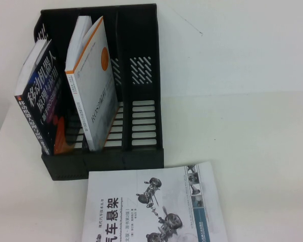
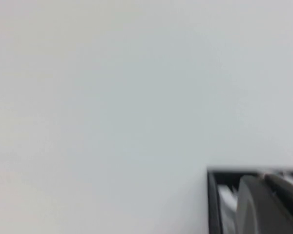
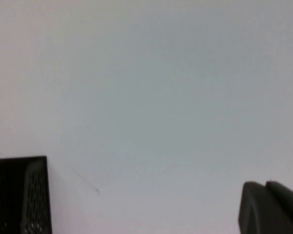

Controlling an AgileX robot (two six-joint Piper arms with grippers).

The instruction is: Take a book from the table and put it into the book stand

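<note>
The book (image 1: 156,206), white with bold black Chinese title and a grey suspension picture, lies flat on the white table (image 1: 252,101) at the near edge, just in front of the black book stand (image 1: 141,30). Neither gripper shows in the high view. My left gripper (image 2: 263,179) shows only as blurred fingertips held together, with a corner of the stand (image 2: 214,204) behind it. My right gripper (image 3: 264,187) shows two dark fingertips together in front of bare wall, far from the stand's corner (image 3: 19,195). Both hold nothing.
A white book with a dark photo cover (image 1: 40,101) stands in the stand's left slot. A white book with an orange edge and dot (image 1: 93,85) leans in the middle slot. The right slot (image 1: 144,123) holds nothing. Bare table lies to the right.
</note>
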